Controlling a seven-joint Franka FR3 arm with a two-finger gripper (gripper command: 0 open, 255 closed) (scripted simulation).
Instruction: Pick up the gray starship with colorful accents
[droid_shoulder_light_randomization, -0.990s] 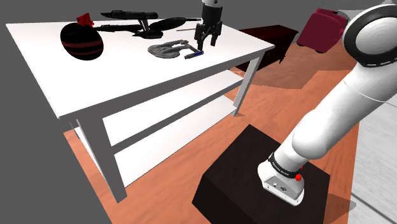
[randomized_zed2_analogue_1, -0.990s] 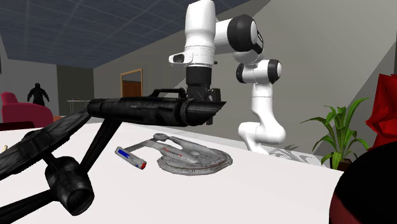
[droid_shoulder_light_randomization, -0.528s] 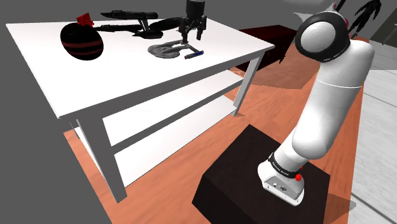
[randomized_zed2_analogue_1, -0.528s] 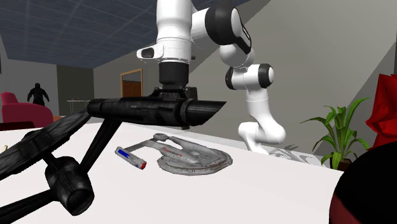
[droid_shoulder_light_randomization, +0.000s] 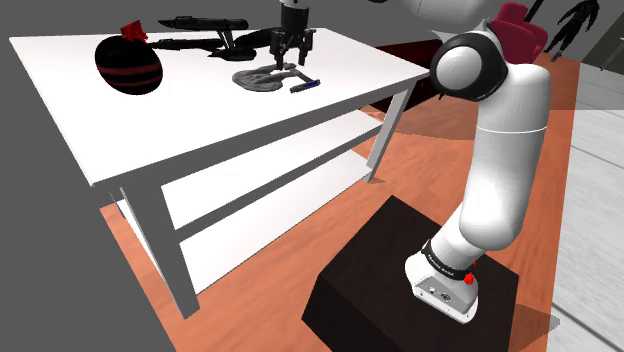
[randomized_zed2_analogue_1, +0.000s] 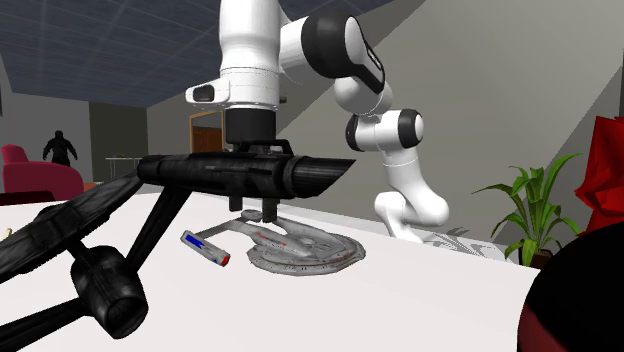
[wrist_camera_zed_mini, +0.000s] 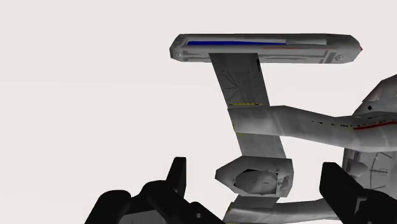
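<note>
**Open gripper poised over the gray starship, grasp not yet made**

Shoulder view: a white table (droid_shoulder_light_randomization: 210, 135) holds the gray starship (droid_shoulder_light_randomization: 262, 78) near its far side. The black gripper (droid_shoulder_light_randomization: 290, 62) points straight down over the model's rear. Behind them lies a long black starship (droid_shoulder_light_randomization: 205, 38). Toward the view's left sits a dark round object with red bands (droid_shoulder_light_randomization: 128, 63). From here, finger spacing cannot be judged.

Second exterior view: seen low across the tabletop, the gray starship (randomized_zed2_analogue_1: 300, 248) lies flat. Its blue-striped nacelle (randomized_zed2_analogue_1: 205, 247) reaches toward the view's left. The black starship (randomized_zed2_analogue_1: 240, 175) crosses in front and hides most of the gripper (randomized_zed2_analogue_1: 254, 212), so just the fingertips dip below it, close above the gray hull.

Wrist view: this view settles the finger question. The gripper (wrist_camera_zed_mini: 254, 168) has its two fingers (wrist_camera_zed_mini: 175, 178) standing apart, with the gray starship (wrist_camera_zed_mini: 251, 124) and its narrow rear section between them. Pale gaps show on both sides, so nothing is clasped.

The step in hand looks like final alignment before the grasp. The next move likely calls for a slight descent, closing on that narrow section, then a straight lift clear of the black model.
</note>
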